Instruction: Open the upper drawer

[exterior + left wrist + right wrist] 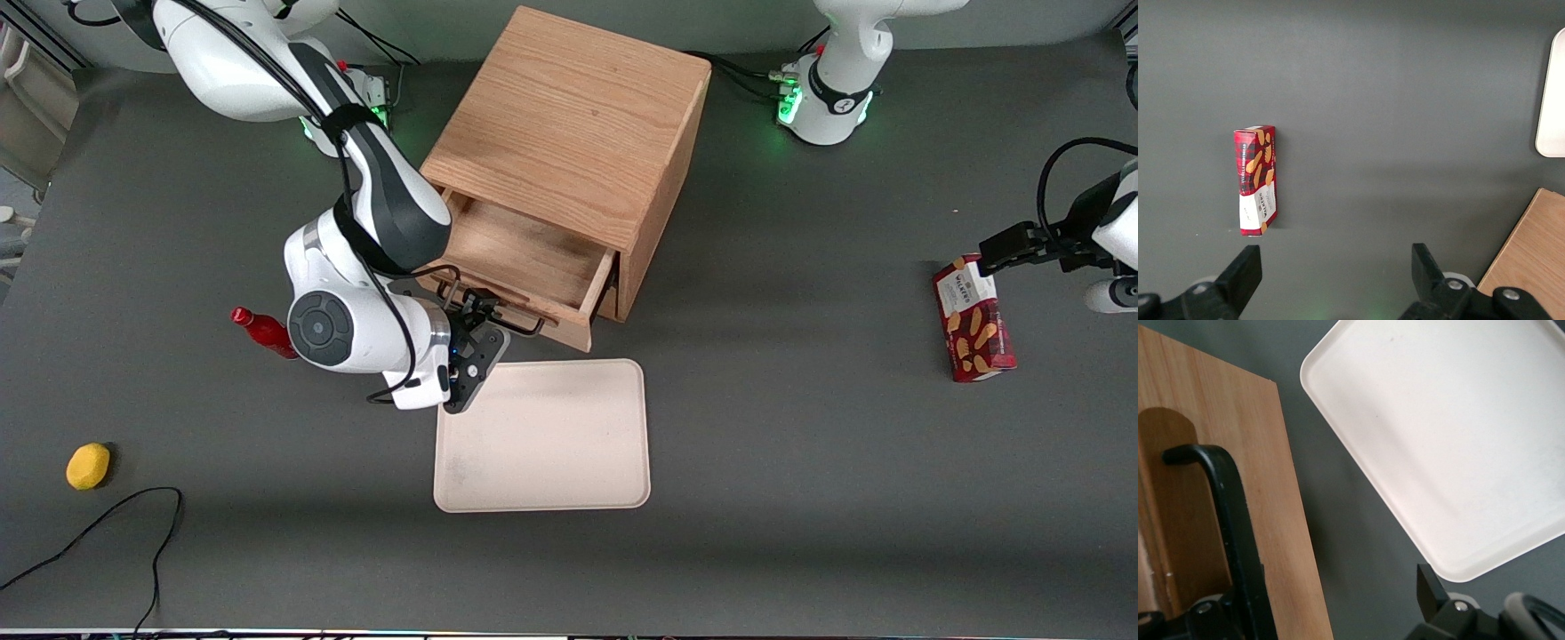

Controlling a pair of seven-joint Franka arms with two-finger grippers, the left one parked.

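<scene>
Oak all through, the cabinet (pixel 569 124) looks stiff and heavy enough to stay put while its upper drawer (pixel 524 262) slides. That drawer stands partly pulled out toward the front camera, its bare wooden floor showing, at about 12 o'clock from the tray (pixel 542 436), which lies just in front of it. As a wide, shallow box it probably weighs little and should run straight if drawn squarely; a skewed pull could bind it. The only sensible hold is the handle (pixel 1231 540), a thin black wire bar across the drawer front: rigid, smooth, likely slippery, so the pads should hook it near mid-span. The gripper (pixel 476 333) sits at that handle, at about 11 o'clock from the tray. In the wrist view the jaws are spread well apart, one finger (pixel 1431 590) over the table near the tray's edge, so nothing is pinched.

Toward the working arm's end lie a red bottle (pixel 262 331) and a lemon (pixel 88 466); a biscuit box (pixel 973 331) lies toward the parked arm's.
</scene>
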